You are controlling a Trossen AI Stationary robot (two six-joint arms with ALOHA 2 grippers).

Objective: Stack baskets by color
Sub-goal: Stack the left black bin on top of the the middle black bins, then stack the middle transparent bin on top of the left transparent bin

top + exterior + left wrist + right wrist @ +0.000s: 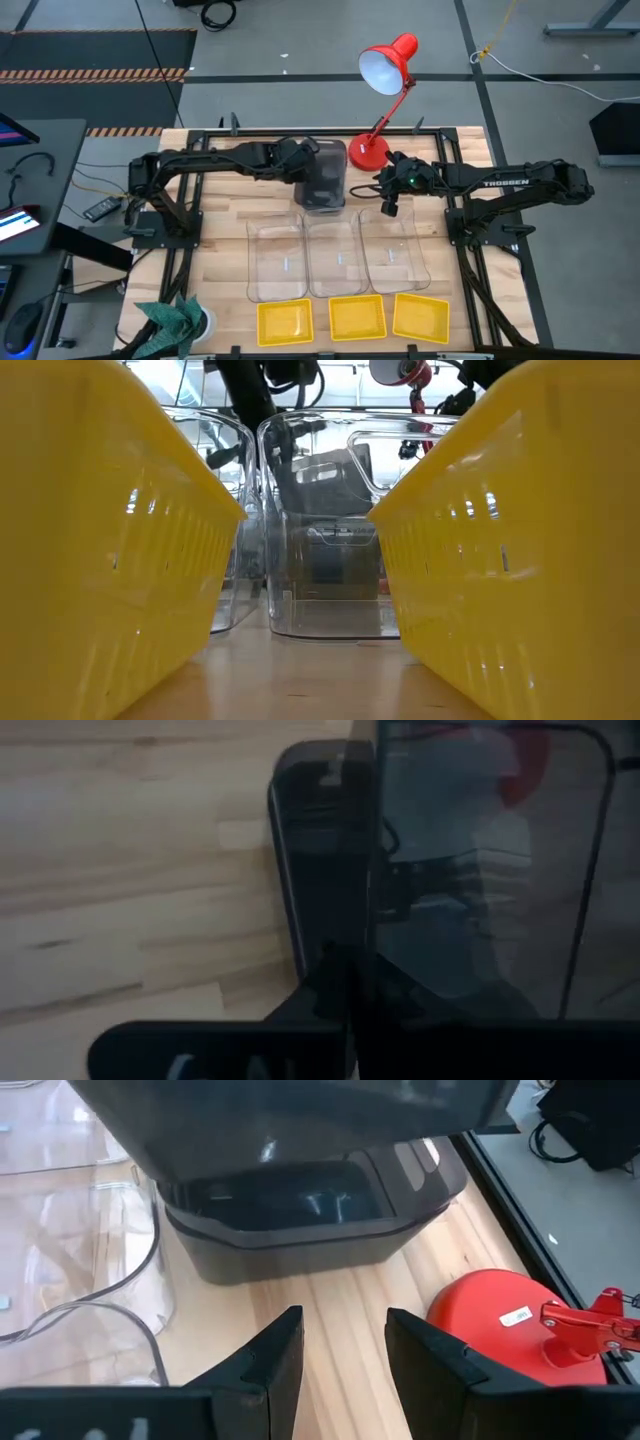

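My left gripper (303, 165) is shut on a dark grey basket (326, 165) at the table's far middle. It holds that basket just over another dark grey basket (300, 1220), which rests by its bottom on the wood. My right gripper (345, 1335) stands open to the right of both, beside the red lamp's base, with nothing between its fingers. Three clear baskets (335, 258) lie side by side at mid table. Three yellow baskets (357, 317) sit in a row along the near edge. My left gripper pinches the held basket's left side wall at its rim (325, 900), one finger inside the basket and one outside. The fingers (335, 985) come slanting down from the table's left. The basket (330, 478) is lifted clear and tilted above the lower dark grey basket (340, 550).
A red desk lamp stands with its base (367, 152) at the far edge, right of the dark baskets, and its shade (385, 68) beyond the table. A green object (175, 318) sits at the near left corner. Bare wood lies left of the clear baskets.
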